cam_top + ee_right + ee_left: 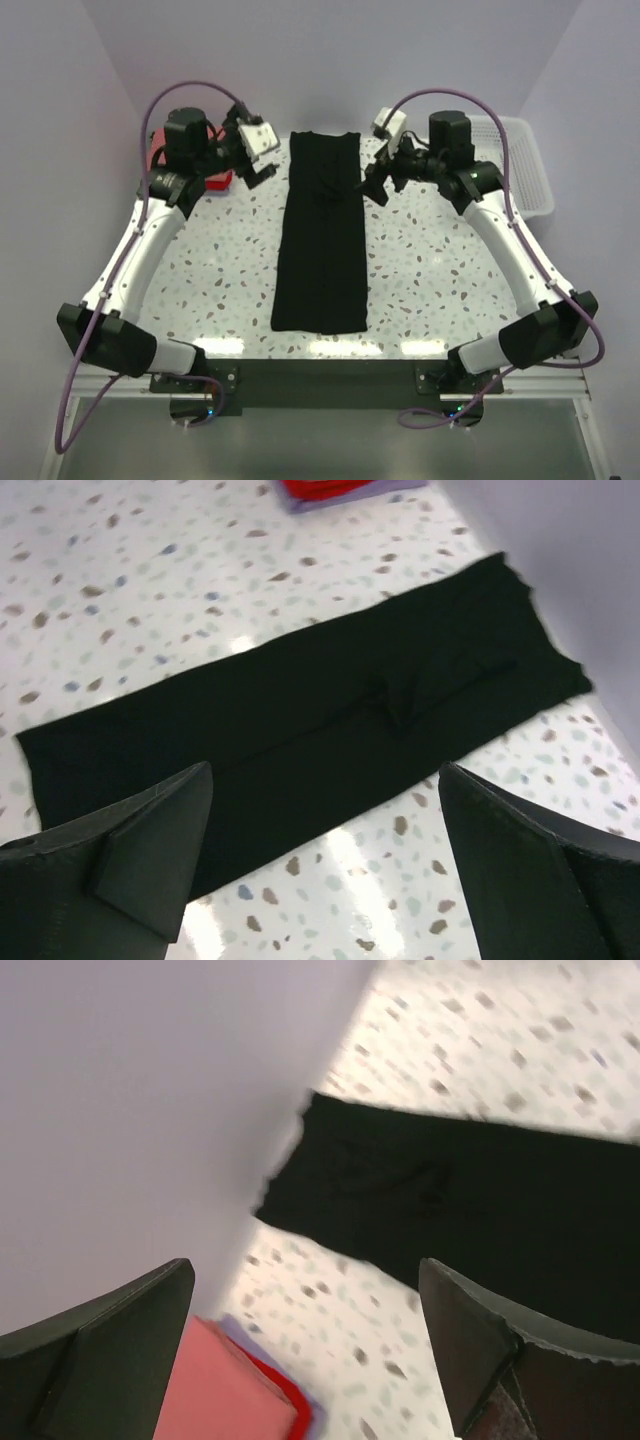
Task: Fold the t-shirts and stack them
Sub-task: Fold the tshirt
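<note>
Far-left corner: the folded stack (235, 1390), coral-red cloth with a thin purple-blue edge showing, lies on the table (420, 270) behind the left arm, well apart from the cloth in the middle
Left gripper (258, 176): hovers just beside the far-left corner of the black shirt, jaws spread wide with nothing between them
Black t-shirt (320, 240): lies flat down the middle of the table as 1 long narrow strip, its far end near the back wall and its near end close to the arm bases; a small wrinkle sits toward the far end
Right gripper (378, 180): mirrors the other at the far-right corner, jaws wide apart and empty, just beside the cloth
Far right: the white lattice basket (530, 160) stands at the table's edge, apart from the shirt; what it holds cannot be told
Step in hand: by the look of the strip, the lengthwise folds are done and the crosswise folds are not yet made, and neither gripper has hold of the shirt
Next move: probably both grippers drop onto the 2 near corners, pinch through all the layers and carry that end toward the far end together, so the strip does not skew
After that: the folded black shirt would belong on the stack at the left — a long carry across the left arm's side
</note>
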